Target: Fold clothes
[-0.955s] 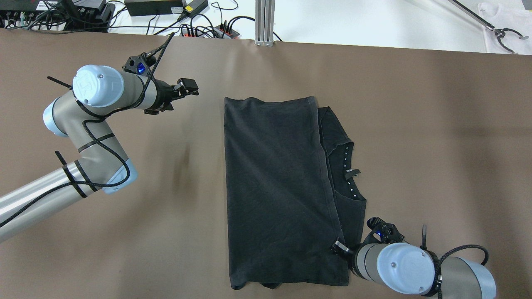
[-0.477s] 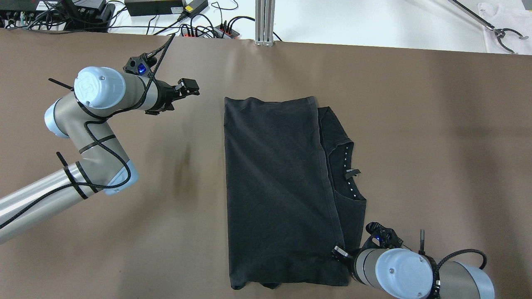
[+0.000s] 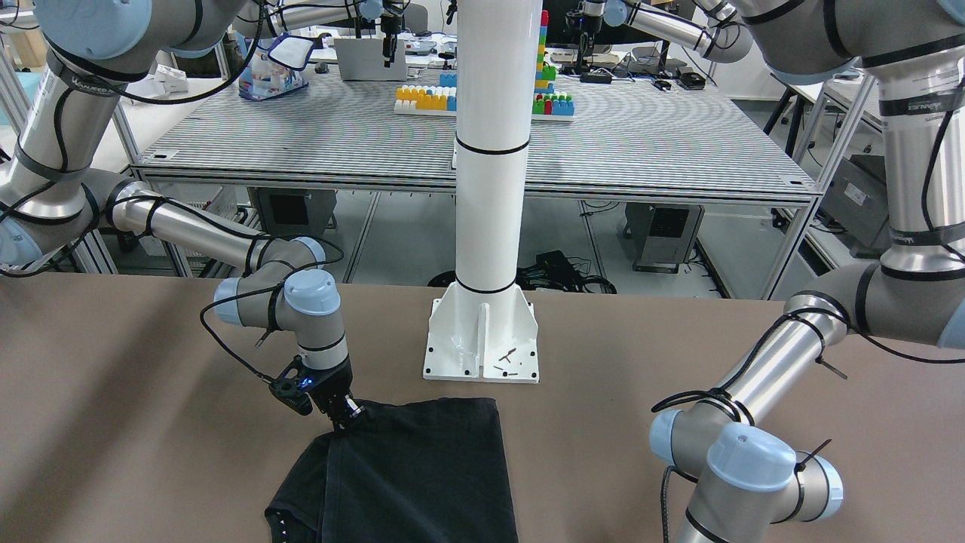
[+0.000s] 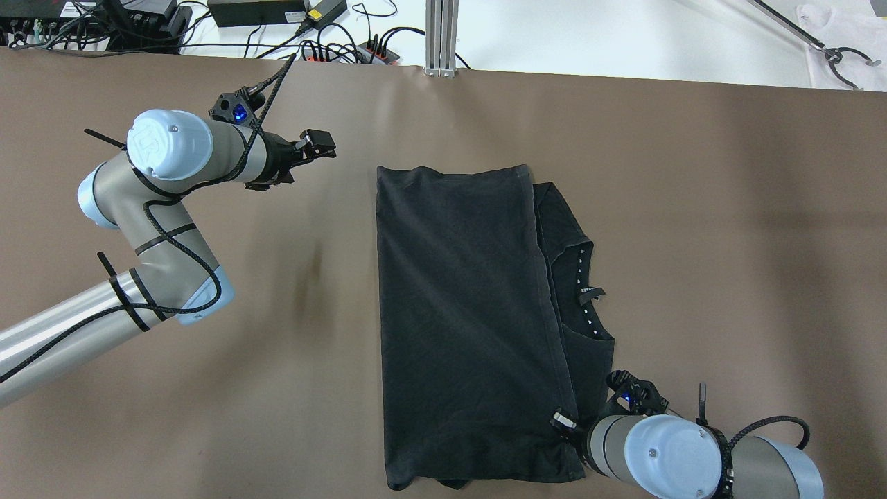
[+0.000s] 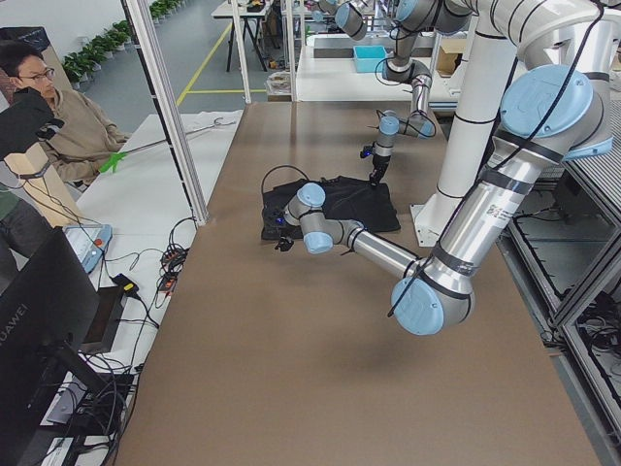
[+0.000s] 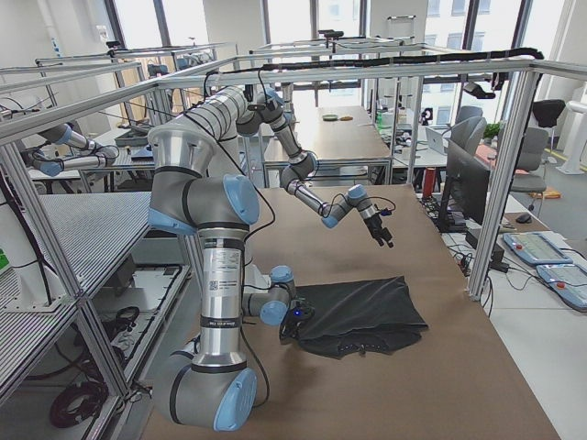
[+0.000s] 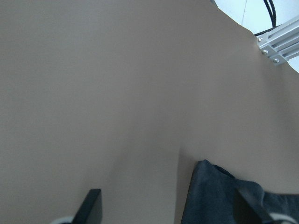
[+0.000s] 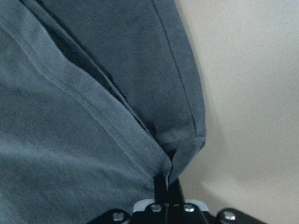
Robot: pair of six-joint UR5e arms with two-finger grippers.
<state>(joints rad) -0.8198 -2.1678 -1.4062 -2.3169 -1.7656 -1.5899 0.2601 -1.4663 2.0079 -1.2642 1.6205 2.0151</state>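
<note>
at the bottom right of the overhead frame the right hand point(image 4: 562, 419) is down at the tabletop point(image 4: 727, 242), closed on the lower right corner of the black t-shirt point(image 4: 464, 312). its wrist view shows the pinch up close. a hemmed corner of the cloth is drawn into the closed jaws at bottom centre, more cloth fills the left of the frame, and bare tabletop fills the right.

the t-shirt lies flat in the centre of the overhead frame, a long dark rectangle running from the bottom edge up to the upper middle. a folded-over panel covers most of it, and that panel's hemmed edge slants from the top right corner down to the right hand. right of that edge the lower layer shows, with the neckline point(image 4: 581, 291) and a small label point(image 4: 593, 294) facing up.

further up, in the upper left of the frame, the left hand point(image 4: 320, 144) is held above bare tabletop, apart from the shirt and left of its upper left corner. in its wrist view the two fingertips point(image 7: 92, 207) stand wide apart at the bottom corners with nothing between them, and the dark shirt corner shows at the lower right.

at the top centre an aluminium post point(image 4: 441, 34) stands at the far edge of the tabletop. cables point(image 4: 346, 48) trail across the white surface to its left.
</note>
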